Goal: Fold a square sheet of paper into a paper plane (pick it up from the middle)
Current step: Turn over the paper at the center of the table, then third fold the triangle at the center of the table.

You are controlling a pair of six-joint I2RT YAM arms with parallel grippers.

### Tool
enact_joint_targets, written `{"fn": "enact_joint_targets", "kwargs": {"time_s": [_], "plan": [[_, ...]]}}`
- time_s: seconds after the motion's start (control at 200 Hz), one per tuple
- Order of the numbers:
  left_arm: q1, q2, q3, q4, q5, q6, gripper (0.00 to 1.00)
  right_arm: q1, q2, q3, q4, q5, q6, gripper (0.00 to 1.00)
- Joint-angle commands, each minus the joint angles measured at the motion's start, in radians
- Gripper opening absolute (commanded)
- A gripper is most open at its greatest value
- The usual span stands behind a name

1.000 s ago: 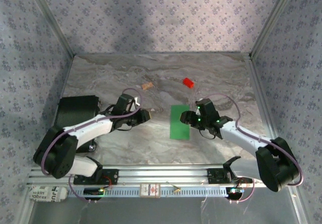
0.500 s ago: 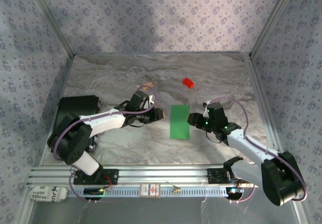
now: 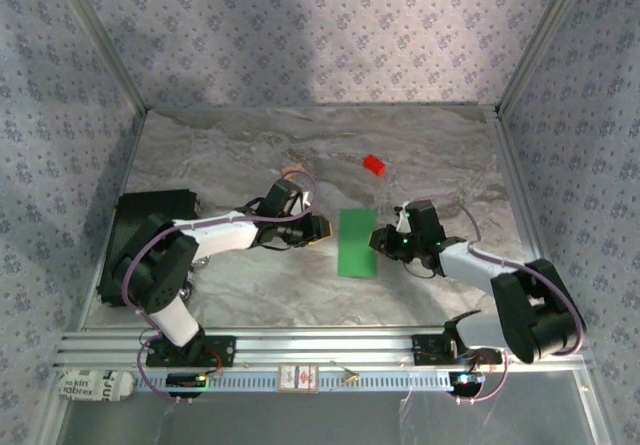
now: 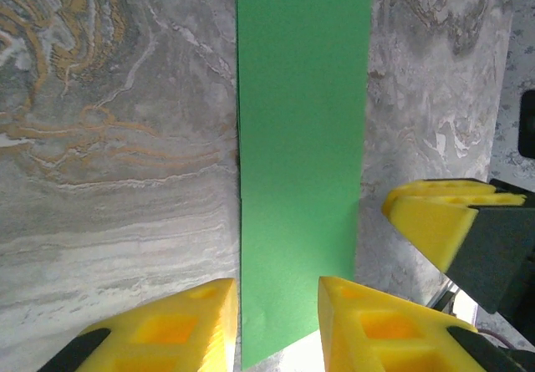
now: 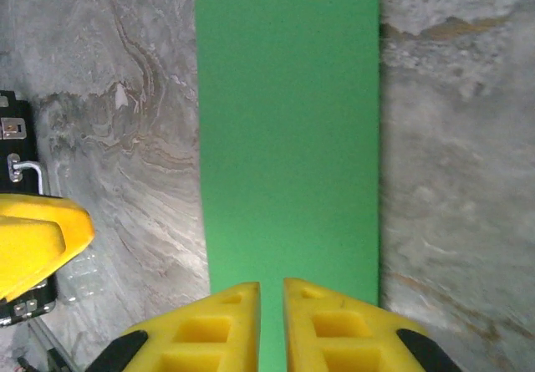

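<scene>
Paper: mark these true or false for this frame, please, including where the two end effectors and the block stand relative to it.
1. The paper lies on the table as a narrow rectangle. True.
2. The paper is already a pointed dart. False: its corners are square-cut and no nose has been formed.
3. The left end effector is at the paper's left long edge and the right end effector is at its right long edge. True.
4. The red block sits on the paper. False: it lies apart from the paper, farther back on the table.
5. The left end effector's jaws are fully shut. False: in the left wrist view a gap stands between its fingers, with green paper showing in it.
</scene>
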Motion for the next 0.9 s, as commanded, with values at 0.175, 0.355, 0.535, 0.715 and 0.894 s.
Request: {"fn": "enact_joint_targets", "kwargs": {"time_s": [0.175, 0.355, 0.535, 0.715, 0.894], "plan": [[-0.004, 0.026, 0.035, 0.016, 0.034, -0.005, 0.31, -0.011, 0.133, 0.049, -0.029, -0.023, -0.028, 0.13], [-0.002, 0.057, 0.049, 0.024, 0.067, -0.007, 0.33, -0.015, 0.212, 0.023, 0.023, -0.088, -0.049, 0.13], [-0.002, 0.103, 0.067, 0.025, 0.085, -0.018, 0.34, -0.013, 0.270, 0.026, 0.059, -0.137, -0.055, 0.10], [-0.004, 0.127, 0.058, 0.035, 0.079, -0.044, 0.34, -0.013, 0.267, 0.033, 0.040, -0.135, -0.064, 0.10], [-0.009, 0.149, 0.060, 0.034, 0.087, -0.057, 0.31, -0.014, 0.246, 0.035, 0.012, -0.116, -0.072, 0.10]]}}
